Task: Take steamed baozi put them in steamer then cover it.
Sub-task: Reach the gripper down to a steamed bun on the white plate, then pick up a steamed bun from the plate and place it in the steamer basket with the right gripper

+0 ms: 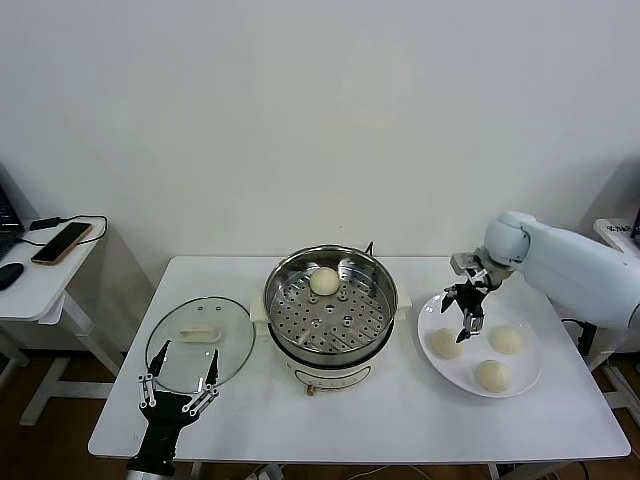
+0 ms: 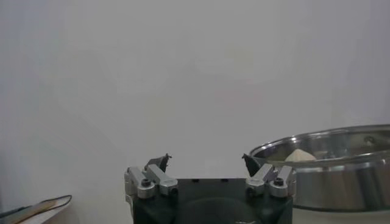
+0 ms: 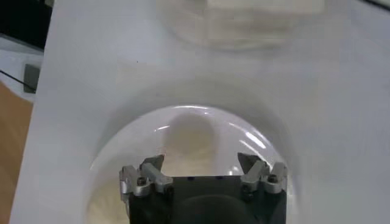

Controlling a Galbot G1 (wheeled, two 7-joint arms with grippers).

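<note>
The steel steamer (image 1: 330, 305) stands mid-table on its cream pot base, with one steamed baozi (image 1: 323, 281) at the back of its perforated floor. Three more baozi (image 1: 444, 343) (image 1: 506, 340) (image 1: 493, 375) lie on a white plate (image 1: 522, 372) at the right. My right gripper (image 1: 468, 310) hangs open just above the plate's left side, over the nearest bun. In the right wrist view that gripper (image 3: 200, 163) is empty, with a baozi (image 3: 192, 137) below it. My left gripper (image 1: 180, 385) waits open at the front left. In its wrist view, that gripper (image 2: 207, 159) faces the blank wall, with the steamer (image 2: 329, 176) at the right edge.
The clear glass lid (image 1: 235, 345) with its cream handle lies flat on the white table (image 1: 400, 420), left of the steamer and just behind my left gripper. A side table (image 1: 40, 275) at far left carries a phone (image 1: 62, 242) and a cable.
</note>
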